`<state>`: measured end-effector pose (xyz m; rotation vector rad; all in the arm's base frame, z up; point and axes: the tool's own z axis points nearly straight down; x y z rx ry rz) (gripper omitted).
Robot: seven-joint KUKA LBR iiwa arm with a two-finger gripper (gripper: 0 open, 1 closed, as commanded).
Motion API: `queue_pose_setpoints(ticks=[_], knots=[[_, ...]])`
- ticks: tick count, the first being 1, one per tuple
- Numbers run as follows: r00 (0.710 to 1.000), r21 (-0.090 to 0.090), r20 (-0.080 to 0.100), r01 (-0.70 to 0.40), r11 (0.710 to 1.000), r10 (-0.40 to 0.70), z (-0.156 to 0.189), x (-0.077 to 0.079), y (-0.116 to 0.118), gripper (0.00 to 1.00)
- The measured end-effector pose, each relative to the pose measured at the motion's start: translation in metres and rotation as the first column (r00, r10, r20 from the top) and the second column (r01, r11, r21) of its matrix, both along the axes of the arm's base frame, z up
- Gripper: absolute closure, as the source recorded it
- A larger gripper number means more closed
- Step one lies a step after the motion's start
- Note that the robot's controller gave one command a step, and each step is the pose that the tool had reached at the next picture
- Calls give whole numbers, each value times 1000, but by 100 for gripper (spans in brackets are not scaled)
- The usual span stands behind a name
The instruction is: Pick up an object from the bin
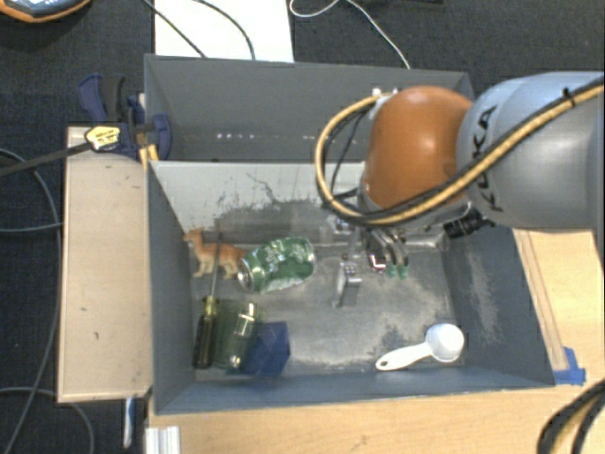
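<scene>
My gripper (369, 277) hangs under the arm's wrist over the middle of the bin, a little right of centre, open with nothing between its fingers. One grey finger (347, 287) points down at bare floor. Just to its left lies a crushed green can (276, 263) on its side, apart from the gripper. A white measuring spoon (425, 346) rests near the front right, with its bowl to the right.
An orange toy animal (203, 251) stands by the left wall. At the front left lie a dark green bottle (222, 334) with a gold cap and a blue cloth-like piece (267, 350). The arm covers the bin's back right.
</scene>
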<state>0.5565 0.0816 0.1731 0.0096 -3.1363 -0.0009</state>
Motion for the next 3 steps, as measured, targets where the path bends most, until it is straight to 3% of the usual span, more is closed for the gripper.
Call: queue_pose_setpoints(ticks=[1, 2, 3], knots=[[1000, 1, 8, 4, 1000, -4, 5, 1, 0, 0], [967, 0, 9, -253, 967, 253, -79, 26, 50, 0], [966, 2, 13, -259, 966, 259, -54, 36, 129, 0]])
